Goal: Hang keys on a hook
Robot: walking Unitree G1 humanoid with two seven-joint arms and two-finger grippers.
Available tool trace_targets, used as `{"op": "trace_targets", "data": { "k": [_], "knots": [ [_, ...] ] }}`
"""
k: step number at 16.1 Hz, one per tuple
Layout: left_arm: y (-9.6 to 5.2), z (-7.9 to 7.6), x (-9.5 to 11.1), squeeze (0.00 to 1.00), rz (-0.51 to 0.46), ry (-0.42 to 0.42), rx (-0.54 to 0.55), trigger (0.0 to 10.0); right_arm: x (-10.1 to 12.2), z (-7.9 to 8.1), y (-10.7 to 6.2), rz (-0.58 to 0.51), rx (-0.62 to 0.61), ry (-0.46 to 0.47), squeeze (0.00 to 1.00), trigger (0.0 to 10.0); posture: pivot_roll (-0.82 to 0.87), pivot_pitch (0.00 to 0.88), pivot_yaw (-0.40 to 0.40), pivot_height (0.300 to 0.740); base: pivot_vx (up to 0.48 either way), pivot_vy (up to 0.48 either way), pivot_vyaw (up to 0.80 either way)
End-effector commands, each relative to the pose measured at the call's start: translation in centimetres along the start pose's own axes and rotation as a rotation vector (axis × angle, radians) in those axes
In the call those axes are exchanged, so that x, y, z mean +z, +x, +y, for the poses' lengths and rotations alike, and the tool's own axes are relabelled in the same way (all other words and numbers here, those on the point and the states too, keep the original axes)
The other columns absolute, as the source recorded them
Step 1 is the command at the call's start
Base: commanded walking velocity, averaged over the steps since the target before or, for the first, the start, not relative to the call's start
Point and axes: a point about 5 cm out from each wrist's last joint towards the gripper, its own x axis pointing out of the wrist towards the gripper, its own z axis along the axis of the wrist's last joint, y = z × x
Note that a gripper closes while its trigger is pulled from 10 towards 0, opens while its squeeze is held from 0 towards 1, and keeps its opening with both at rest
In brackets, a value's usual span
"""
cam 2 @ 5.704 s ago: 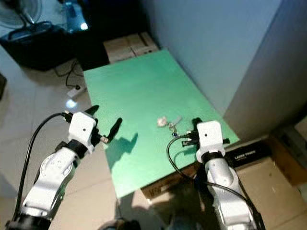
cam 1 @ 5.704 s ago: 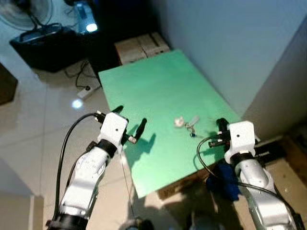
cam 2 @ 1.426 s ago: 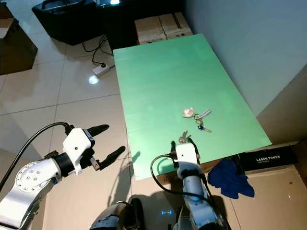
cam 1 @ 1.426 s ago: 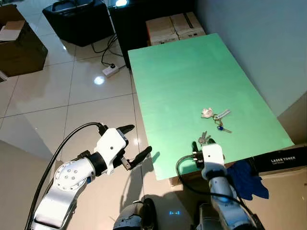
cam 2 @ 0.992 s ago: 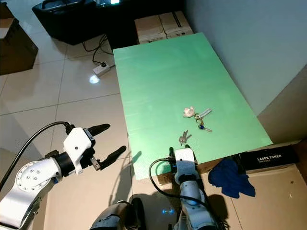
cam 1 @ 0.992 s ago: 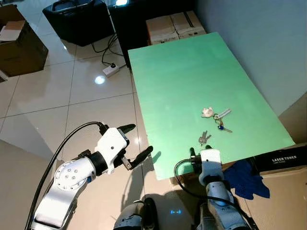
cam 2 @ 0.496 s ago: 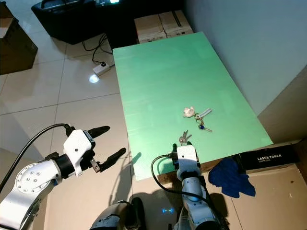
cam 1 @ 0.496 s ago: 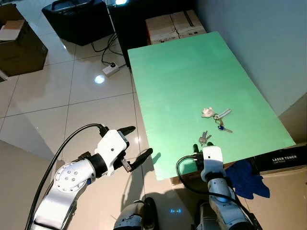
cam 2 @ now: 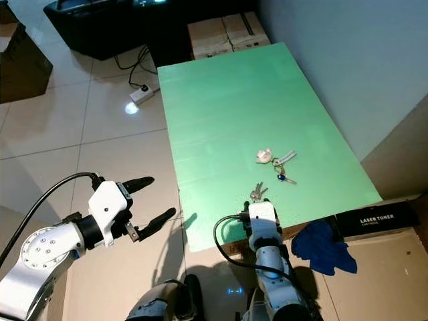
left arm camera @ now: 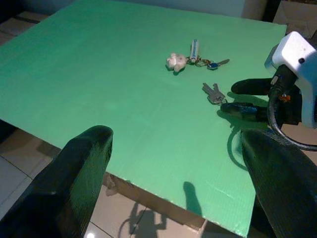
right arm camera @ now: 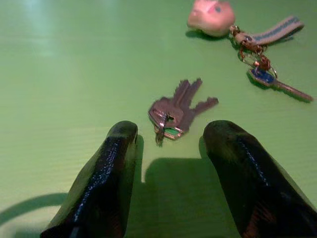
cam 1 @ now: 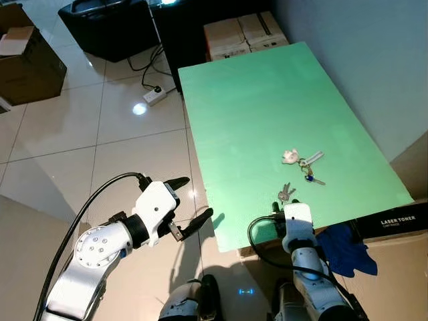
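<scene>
keys (right arm camera: 177, 111) — near table (cam 1: 254, 100) edge | right end effector (right arm camera: 171, 163) spread just short

On the table (cam 1: 254, 107) we saw the small key bunch (right arm camera: 176, 111) near its front edge, the keychain (cam 1: 302, 160) just behind, and boxes (cam 1: 244, 32), probably cardboard, beyond its far end.

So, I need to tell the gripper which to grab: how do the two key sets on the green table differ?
The plain key bunch is bare silver keys, fanned out just ahead of the open right gripper fingers. The charm key set lies farther off and carries a pink figure, a grey strap and a blue-headed key. Both lie flat on the green table.
</scene>
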Motion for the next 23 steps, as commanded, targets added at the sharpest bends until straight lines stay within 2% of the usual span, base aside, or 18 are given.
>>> {"op": "trace_targets", "data": {
  "k": [1, 14, 15, 16, 19, 20, 23],
  "knots": [
    [-0.3, -0.2, 0.2, 0.0, 0.001, 0.004, -0.02, 10.0, -0.7, 0.2, -0.3, 0.036, 0.007, -0.003, 0.0, 10.0, 0.03, 0.24, 0.171, 0.74, 0.0, 0.0, 0.0],
    [-0.5, -0.2, 0.4, 0.0, 0.005, 0.01, -0.027, 10.0, -0.3, -0.4, 0.6, 0.023, 0.017, -0.032, 0.0, 9.9, 0.04, 0.224, 0.173, 0.74, 0.0, 0.0, 0.0],
    [-0.4, -0.2, 0.4, 0.0, 0.005, 0.011, -0.027, 10.0, -0.3, -0.4, 0.6, 0.023, 0.02, -0.032, 0.0, 7.9, 0.04, 0.226, 0.174, 0.74, 0.0, 0.0, 0.0],
    [-0.4, -0.1, 0.3, 0.0, 0.006, 0.012, -0.027, 10.0, -0.2, -0.3, 0.7, 0.024, 0.021, -0.03, 0.0, 4.9, 0.04, 0.227, 0.175, 0.74, 0.0, 0.0, 0.0],
    [-0.5, 0.0, 0.3, 0.0, 0.008, 0.013, -0.027, 10.0, -0.2, -0.3, 0.7, 0.024, 0.025, -0.028, 0.0, 3.7, 0.04, 0.231, 0.177, 0.74, 0.0, 0.0, 0.0],
    [-0.5, 0.0, 0.3, 0.0, 0.009, 0.013, -0.028, 10.0, -0.2, -0.2, 0.7, 0.024, 0.026, -0.027, 0.0, 0.0, 0.04, 0.231, 0.177, 0.74, 0.0, 0.0, 0.0],
    [-0.5, 0.1, 0.3, 0.0, 0.01, 0.014, -0.028, 10.0, -0.2, -0.2, 0.8, 0.025, 0.03, -0.023, 0.0, 0.0, 0.04, 0.234, 0.177, 0.74, 0.0, 0.0, 0.0]
  ]
}}
